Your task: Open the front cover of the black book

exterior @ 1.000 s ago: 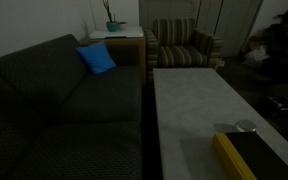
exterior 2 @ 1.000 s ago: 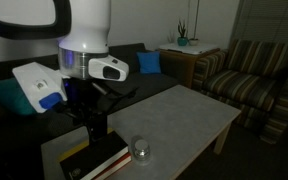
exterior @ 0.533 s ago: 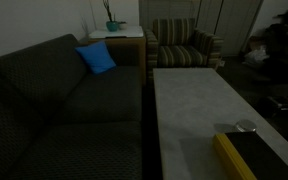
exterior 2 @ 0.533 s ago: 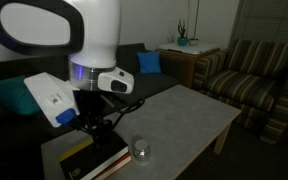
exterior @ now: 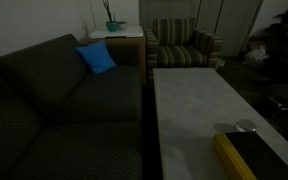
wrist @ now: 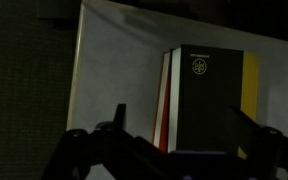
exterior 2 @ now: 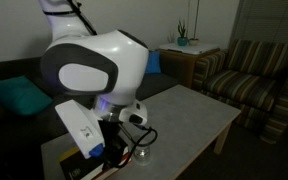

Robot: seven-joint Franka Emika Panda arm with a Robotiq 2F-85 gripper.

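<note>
The black book (wrist: 209, 100) lies shut on top of a small stack at the table's end, its spine yellow, with a red book under it. In an exterior view the black book (exterior: 262, 160) shows at the lower right with its yellow spine. My gripper (wrist: 184, 130) hovers above the book, its fingers spread wide on either side of the cover, open and empty. In an exterior view the arm's wrist (exterior 2: 114, 155) hangs low over the stack (exterior 2: 76, 160).
A clear glass (exterior 2: 142, 152) stands on the pale coffee table (exterior 2: 184, 115) right beside the stack; it also shows in an exterior view (exterior: 246, 127). A dark sofa (exterior: 64, 110) with a blue pillow (exterior: 96, 58) runs along the table. A striped armchair (exterior: 182, 45) stands beyond.
The arm has swung forward and down over the book stack, its wrist turning and now filling more of the exterior view. The book and glass have not moved.
</note>
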